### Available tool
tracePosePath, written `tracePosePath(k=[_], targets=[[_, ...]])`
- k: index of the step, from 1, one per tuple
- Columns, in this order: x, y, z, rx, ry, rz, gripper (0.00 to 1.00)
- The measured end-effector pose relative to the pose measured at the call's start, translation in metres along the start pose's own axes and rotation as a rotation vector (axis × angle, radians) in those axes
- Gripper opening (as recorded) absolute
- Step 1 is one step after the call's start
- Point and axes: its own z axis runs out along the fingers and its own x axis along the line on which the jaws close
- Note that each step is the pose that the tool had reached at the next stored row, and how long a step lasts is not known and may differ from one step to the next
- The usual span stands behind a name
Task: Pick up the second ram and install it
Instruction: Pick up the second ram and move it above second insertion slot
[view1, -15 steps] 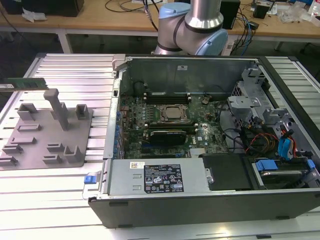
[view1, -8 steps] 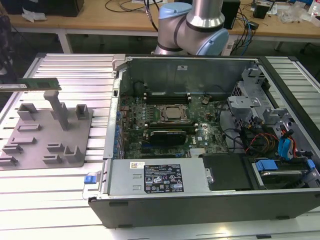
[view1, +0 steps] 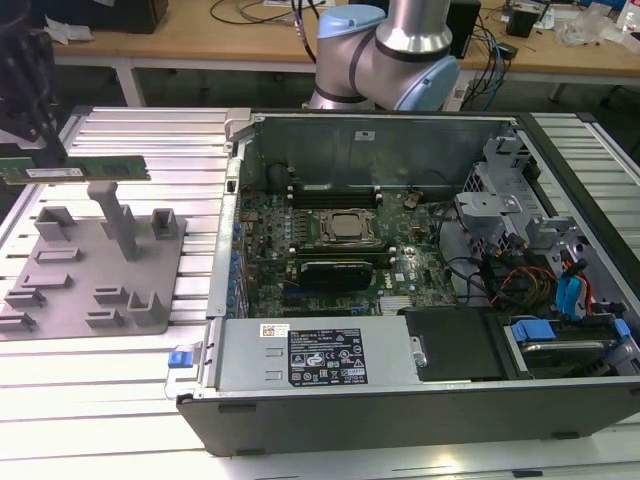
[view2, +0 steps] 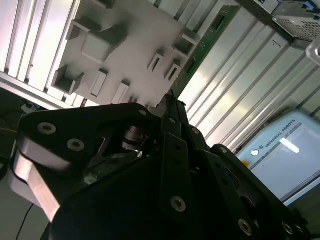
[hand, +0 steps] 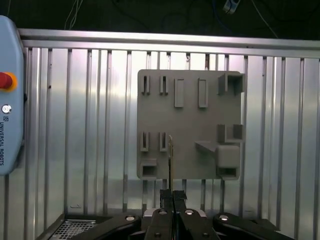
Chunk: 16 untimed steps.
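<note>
The ram (view1: 85, 170) hangs level high above the tray (view1: 70, 270), over its tall post (view1: 118, 225). The jaws pinch its two flat faces from above, pressed together on it, and in the first wrist view the ram (hand: 171, 155) shows edge-on over the tray's slots. It is likely light and stiff but thin, apt to crack if bent or twisted. It is best held by the faces near the upper edge, leaving the contact edge free. The tray lies on a ribbed surface (view1: 150, 135), with the open case (view1: 400, 395) beside the tray, to the exterior view's right.
</note>
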Motion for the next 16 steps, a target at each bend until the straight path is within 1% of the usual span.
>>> tracePosePath(k=[5, 6, 9, 10, 12, 14, 16], targets=[[0.0005, -0.0155, -0.0001, 0.0001, -0.0001, 0.0, 0.09], [0.0007, -0.0207, -0.0003, -0.0001, 0.0, 0.0, 0.09], [0.001, -0.0304, -0.0004, -0.0001, 0.0, 0.0, 0.09], [0.0011, -0.0349, -0.0004, 0.0, -0.0001, 0.0, 0.09], [0.0015, -0.0466, -0.0006, -0.0001, 0.0, 0.0, 0.09], [0.0019, -0.0609, -0.0007, 0.0, -0.0001, 0.0, 0.09], [0.0022, -0.0672, -0.0008, -0.0001, 0.0, 0.0, 0.09]])
